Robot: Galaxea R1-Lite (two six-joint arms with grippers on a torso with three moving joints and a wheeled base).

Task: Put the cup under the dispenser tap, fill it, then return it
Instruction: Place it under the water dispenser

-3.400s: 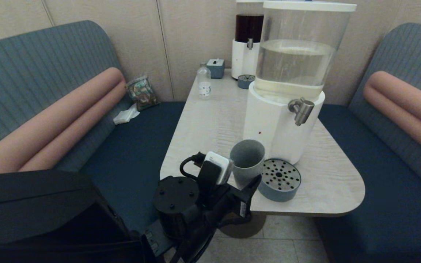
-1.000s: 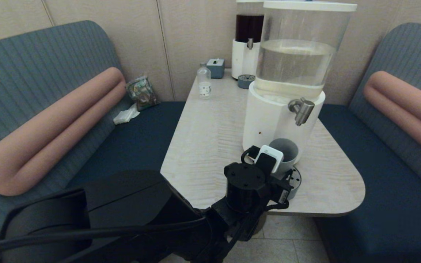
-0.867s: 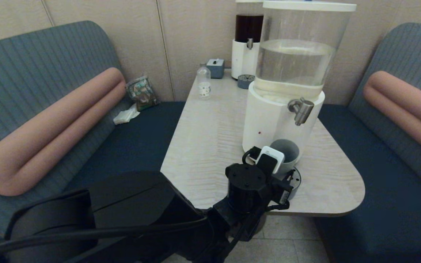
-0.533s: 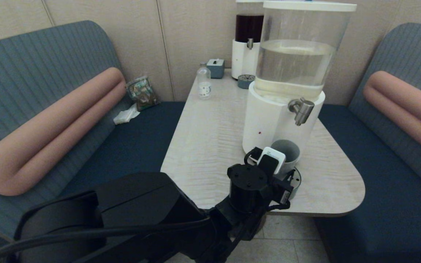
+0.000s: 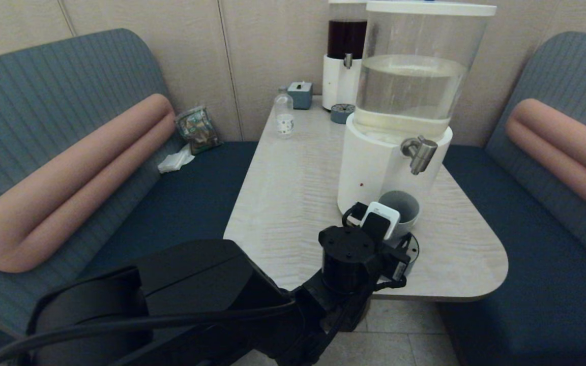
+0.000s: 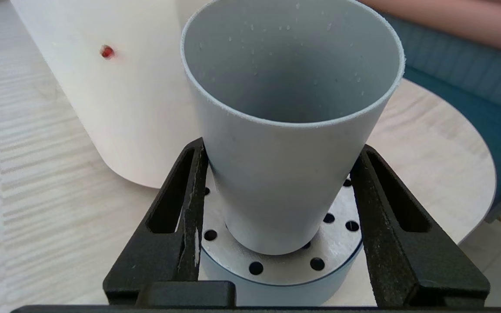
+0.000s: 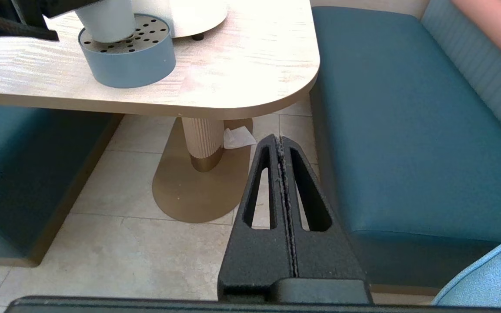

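cup (image 6: 292, 130): set upright on the perforated top of the drip tray (image 6: 342, 256), just in front of the big white dispenser base (image 6: 115, 87); looks empty, only a few droplets seen inside

left gripper (image 6: 276, 204): at the near right part of the surface (image 5: 283, 203), fingers (image 6: 192, 204) pressed flat against both sides of the cup low down, so it's gripped

dispenser tap (image 5: 418, 153): up above and a bit to the right of the cup rim as seen from the head camera, so the mouth may not be fully lined up under the spout; hard to call from this angle

risk, missed pour: if the tap gets opened with the cup off-centre, water could be sent down the outside wall or onto the tray

risk, tipping: the cup is tapered and narrow at the foot, so it could be nudged over if the fingers are opened unevenly or pulled back crooked

risk, bump: the dispenser base is very close to the cup's far side, easily knocked

right gripper (image 7: 282, 143): parked low by the seat (image 7: 407, 130), off the right edge of the surface, fingers pinched together on nothing
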